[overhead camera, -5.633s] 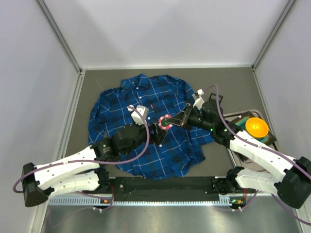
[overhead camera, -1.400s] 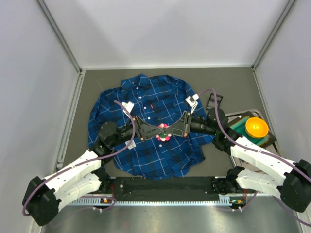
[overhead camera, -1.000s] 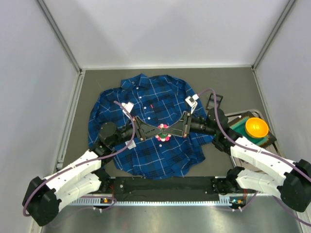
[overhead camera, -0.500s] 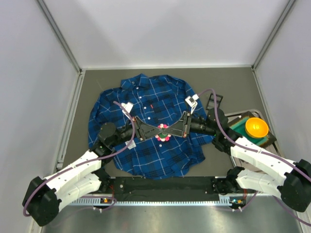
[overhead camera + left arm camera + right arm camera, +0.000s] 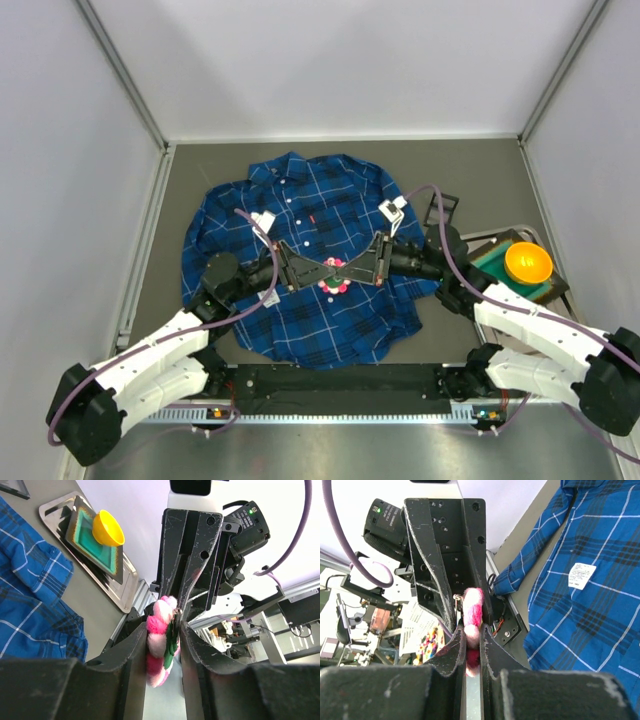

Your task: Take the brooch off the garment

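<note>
The brooch (image 5: 336, 276), a cluster of pink and red beads, hangs in the air above the blue plaid garment (image 5: 330, 205), with no cloth around it. My left gripper (image 5: 320, 270) comes at it from the left and my right gripper (image 5: 352, 268) from the right. In the left wrist view the brooch (image 5: 157, 640) sits between my left gripper's (image 5: 164, 630) jaws, its green backing towards the right finger. In the right wrist view my right gripper (image 5: 471, 630) pinches the brooch (image 5: 471, 615) tightly. The garment lies flat below (image 5: 585, 605).
An orange bowl (image 5: 528, 262) stands on a green mat in a metal tray (image 5: 562, 290) at the right. A white printed tag (image 5: 582, 575) lies on the shirt. A small black stand (image 5: 445, 205) is behind the right arm.
Since 5.6 s ago the left arm has swung out to the left and both grippers have shifted the brooch a little nearer. Over the last second almost nothing has moved.
</note>
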